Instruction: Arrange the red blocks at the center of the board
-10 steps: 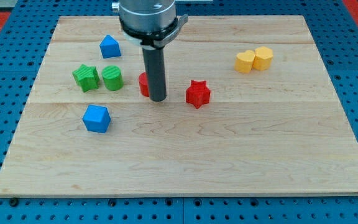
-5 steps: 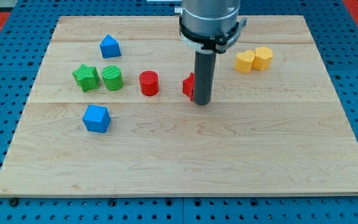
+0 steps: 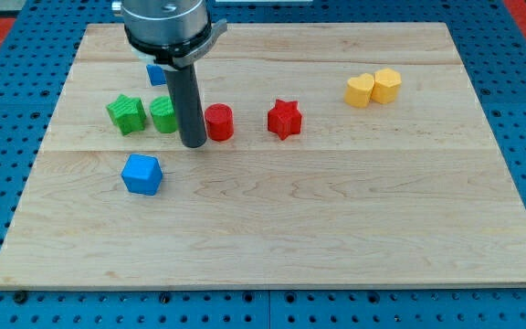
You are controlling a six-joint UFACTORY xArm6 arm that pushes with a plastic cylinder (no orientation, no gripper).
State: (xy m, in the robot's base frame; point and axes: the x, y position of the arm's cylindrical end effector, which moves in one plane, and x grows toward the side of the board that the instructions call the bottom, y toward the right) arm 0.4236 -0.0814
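Wooden desk [image 3: 336,219]: my tip [image 3: 193,145] is sitting just left of red cylinder [image 3: 218,122], red star [image 3: 284,119] lying further right. No gripper jaws showing, state unknowable.

We count two red blocks [image 3: 218,122] [image 3: 283,119], two green blocks [image 3: 126,113] [image 3: 162,114], two blue blocks [image 3: 142,174] [image 3: 156,73] and two yellow blocks [image 3: 360,90] [image 3: 387,84] on the board.

Wooden counter [image 3: 272,228] carries eight blocks. My tip [image 3: 193,145] on it. Red cylinder [image 3: 218,122] just right of tip; red star [image 3: 284,119] farther right; two yellow blocks [image 3: 373,88] far right, touching. Green cylinder [image 3: 163,114] just left, green star [image 3: 126,113] beyond. Blue cube [image 3: 142,174] below-left; blue block [image 3: 156,73] above-left, partly hidden.
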